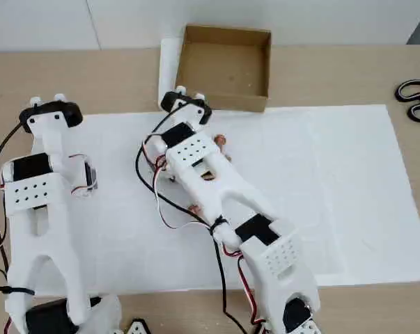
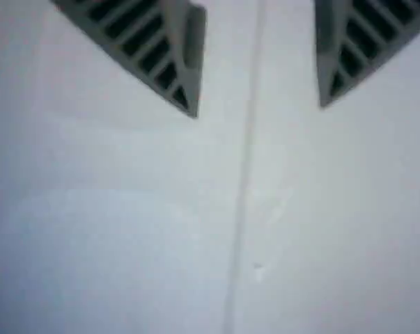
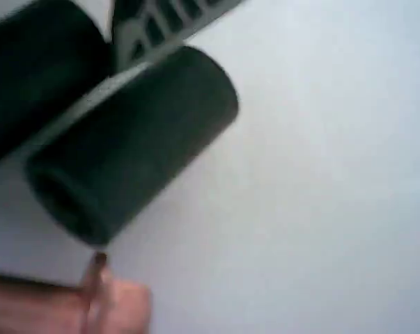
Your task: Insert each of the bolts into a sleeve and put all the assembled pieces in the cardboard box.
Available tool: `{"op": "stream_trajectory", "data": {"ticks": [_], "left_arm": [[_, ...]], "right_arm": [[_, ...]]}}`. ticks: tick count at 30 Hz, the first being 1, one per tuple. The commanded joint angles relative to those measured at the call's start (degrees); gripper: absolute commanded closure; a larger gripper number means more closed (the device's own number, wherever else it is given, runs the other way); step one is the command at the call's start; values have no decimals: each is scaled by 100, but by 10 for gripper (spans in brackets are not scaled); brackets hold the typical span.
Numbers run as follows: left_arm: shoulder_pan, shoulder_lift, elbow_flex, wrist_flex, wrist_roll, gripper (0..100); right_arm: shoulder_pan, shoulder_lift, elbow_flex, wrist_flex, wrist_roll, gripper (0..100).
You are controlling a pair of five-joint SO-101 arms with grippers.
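The desk carried a white sheet over most of its middle. The cardboard box stood open at the far edge, just beyond the sheet's far border.

The left tool hung over bare sheet with its two fingers well apart and gripping nothing. In the high view it sat at the sheet's far left, well to the left of the box.

The right tool was at the near left corner of the box, just in front of its near wall. Whether it was apart or together could not be told.

Close under the right wrist camera a dark sleeve lay on its side on the sheet, with a second sleeve just beside it. A copper-coloured bolt lay near the first sleeve's open end, outside it.

From above, one small copper piece lay on the sheet to the right of the right arm. Another copper piece lay at the arm's left, and both were too small to identify. Scissors lay at the desk's far right edge.
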Motion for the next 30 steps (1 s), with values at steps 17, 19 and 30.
{"op": "stream_trajectory", "data": {"ticks": [17, 19, 30], "left_arm": [[18, -62, 127, -105, 0, 892], [18, -62, 127, -105, 0, 892], [0, -62, 127, -105, 0, 892]], "right_arm": [[664, 171, -18, -382, -9, 848], [725, 321, -18, -479, -9, 848], [743, 558, -18, -532, -9, 989]]}}
